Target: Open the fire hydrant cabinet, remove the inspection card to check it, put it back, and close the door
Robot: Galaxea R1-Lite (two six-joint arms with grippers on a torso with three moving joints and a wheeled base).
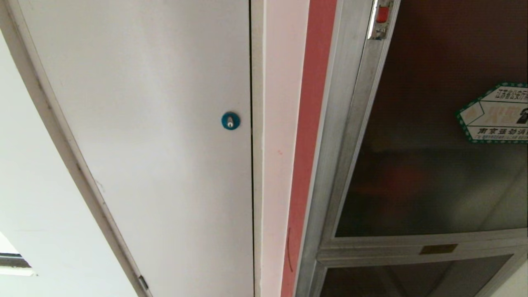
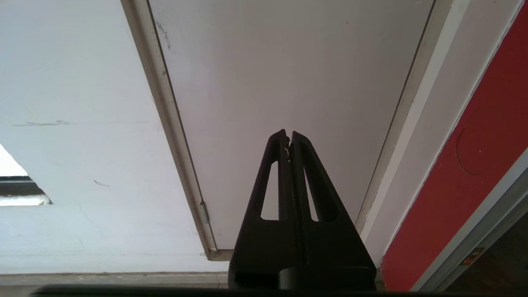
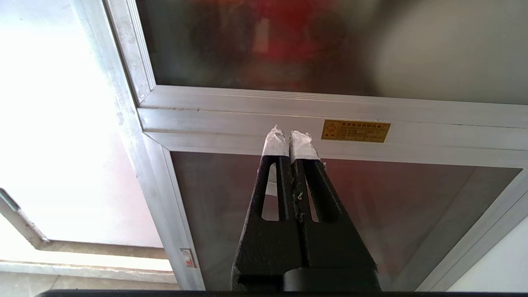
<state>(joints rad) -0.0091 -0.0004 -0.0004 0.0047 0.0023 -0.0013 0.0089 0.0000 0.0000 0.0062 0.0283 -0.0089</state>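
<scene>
The door (image 1: 433, 144) of the cabinet (image 1: 330, 165) is shut, and its red latch (image 1: 382, 14) sits high on the frame. The card cannot be seen behind the dark glass. The right claw (image 3: 290, 138) is pressed closed and empty, near the bar below the door. The left claw (image 2: 287, 138) is closed too, by the white panel (image 1: 156, 123). The latch should be reached first and pulled gently.

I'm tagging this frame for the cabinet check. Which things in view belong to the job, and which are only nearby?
Job:
fire hydrant cabinet
its glass door, closed
red latch
right gripper, shut, before the frame
left gripper, shut

Nearby:
white panel
blue lock
hexagonal sticker
brass plate
</scene>
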